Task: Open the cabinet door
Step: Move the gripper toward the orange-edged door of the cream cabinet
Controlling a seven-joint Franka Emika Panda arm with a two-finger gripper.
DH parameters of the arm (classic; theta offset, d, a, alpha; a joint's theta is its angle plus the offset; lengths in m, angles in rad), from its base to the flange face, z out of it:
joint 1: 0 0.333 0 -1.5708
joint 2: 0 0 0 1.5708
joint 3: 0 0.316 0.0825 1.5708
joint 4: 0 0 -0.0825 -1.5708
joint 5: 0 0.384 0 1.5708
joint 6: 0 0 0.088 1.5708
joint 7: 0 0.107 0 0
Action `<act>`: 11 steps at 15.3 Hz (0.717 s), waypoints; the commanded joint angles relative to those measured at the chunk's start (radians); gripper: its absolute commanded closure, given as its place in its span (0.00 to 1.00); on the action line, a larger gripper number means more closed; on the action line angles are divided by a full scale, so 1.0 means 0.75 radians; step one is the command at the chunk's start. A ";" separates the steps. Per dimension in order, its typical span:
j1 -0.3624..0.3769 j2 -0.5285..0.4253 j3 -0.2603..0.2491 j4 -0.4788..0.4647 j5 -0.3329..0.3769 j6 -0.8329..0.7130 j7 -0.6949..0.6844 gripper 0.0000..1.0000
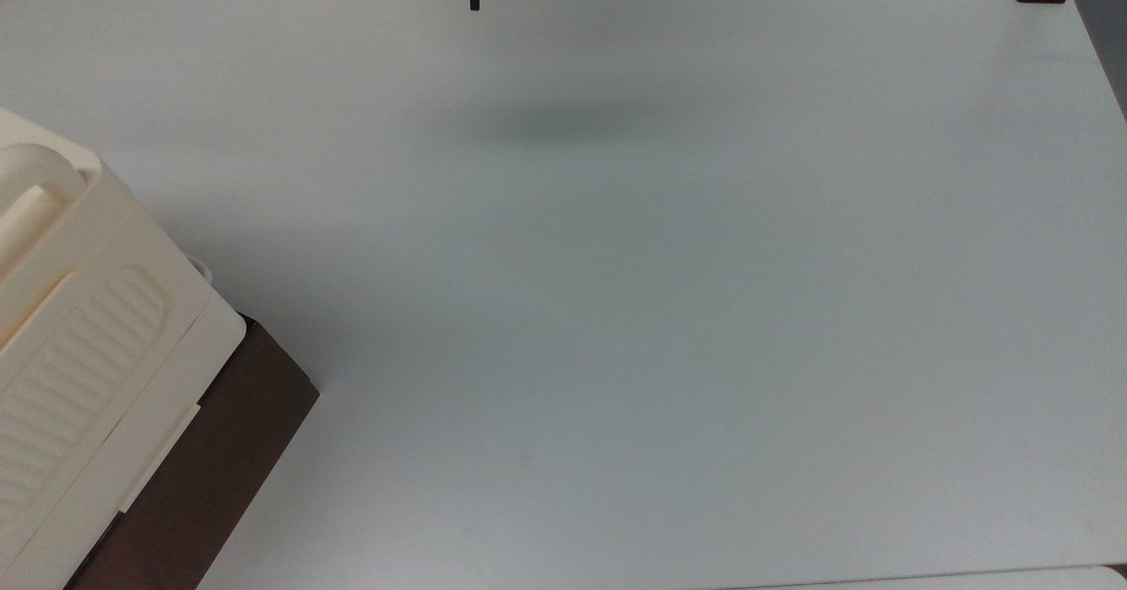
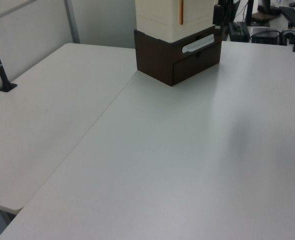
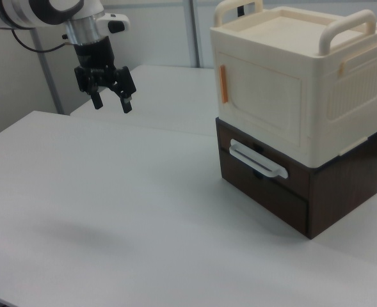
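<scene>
No writing, label, brand, number or sign can be read anywhere. The cabinet (image 3: 300, 121) has plain cream walls and a plain dark brown base, the cabinet door (image 3: 265, 96) carries no lettering, and the white worktop (image 1: 669, 308) is unmarked. The gripper (image 3: 111, 96) bears no legible mark.

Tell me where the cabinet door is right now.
In the right view, the cabinet door is the shut front panel of the cream cabinet, on the right view's right, above the dark brown drawer base, well apart from the gripper.
</scene>
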State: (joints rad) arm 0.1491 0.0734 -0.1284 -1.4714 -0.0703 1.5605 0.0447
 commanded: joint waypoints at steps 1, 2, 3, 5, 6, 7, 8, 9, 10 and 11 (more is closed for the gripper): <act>-0.006 -0.004 -0.001 -0.008 -0.007 -0.041 0.026 0.00; -0.006 -0.002 -0.005 -0.006 -0.007 -0.054 0.026 0.00; -0.006 -0.004 -0.007 -0.006 -0.007 -0.054 0.026 0.00; -0.006 -0.004 -0.009 -0.006 -0.007 -0.054 0.026 0.00; -0.006 -0.002 -0.011 -0.004 -0.005 -0.052 0.026 0.00; -0.009 0.000 -0.013 0.000 -0.002 -0.040 0.026 0.00; -0.009 0.000 -0.019 0.002 0.000 -0.029 0.026 0.00; -0.011 0.002 -0.023 0.005 0.010 -0.013 0.028 0.00; -0.015 0.004 -0.025 0.007 0.024 0.009 0.028 0.00; -0.033 0.013 -0.025 0.035 0.040 0.038 0.030 0.00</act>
State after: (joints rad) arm 0.1353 0.0749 -0.1356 -1.4704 -0.0681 1.5455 0.0483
